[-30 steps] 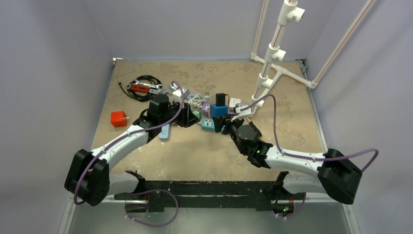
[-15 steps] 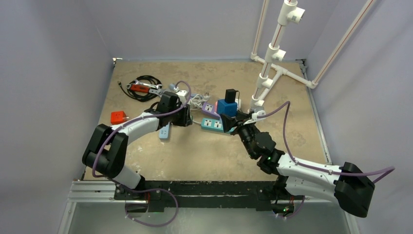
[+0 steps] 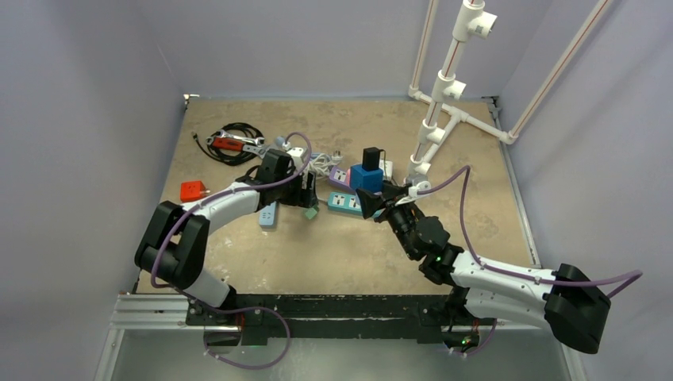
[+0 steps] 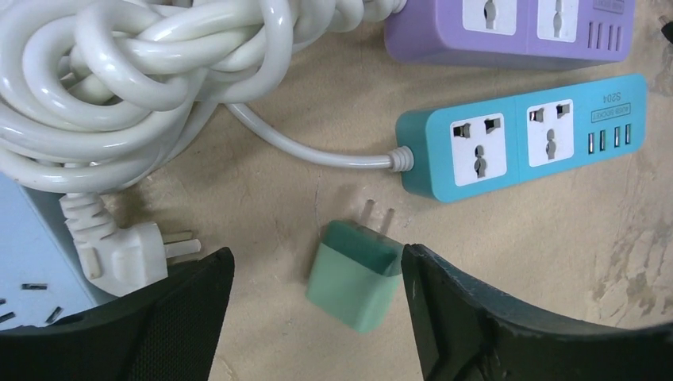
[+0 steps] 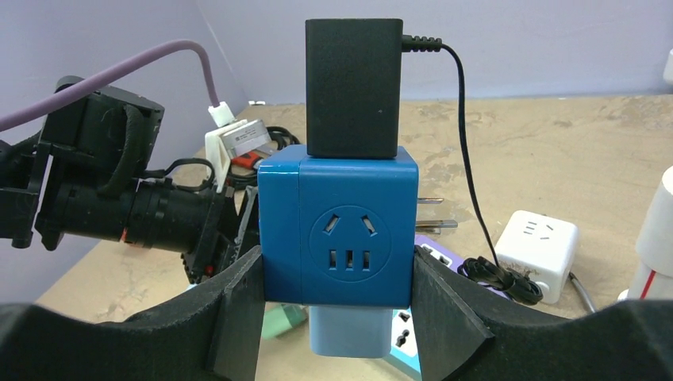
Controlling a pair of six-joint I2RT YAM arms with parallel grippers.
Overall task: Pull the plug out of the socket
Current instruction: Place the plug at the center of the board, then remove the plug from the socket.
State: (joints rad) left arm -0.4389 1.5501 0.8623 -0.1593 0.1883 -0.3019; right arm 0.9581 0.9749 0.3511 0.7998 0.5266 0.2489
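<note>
Since half a second ago the left jaws are standing released, no longer clenched, and the green plug (image 4: 353,278) is now lying loose on the surface (image 3: 333,254) between them. Its prongs are pointing toward the teal power strip (image 4: 520,139), clear of its sockets. A purple strip (image 4: 508,28) is lying just beyond. I am watching the right jaws grasping the blue cube socket (image 5: 337,226), which is carrying a black adapter (image 5: 353,87) on top.
</note>
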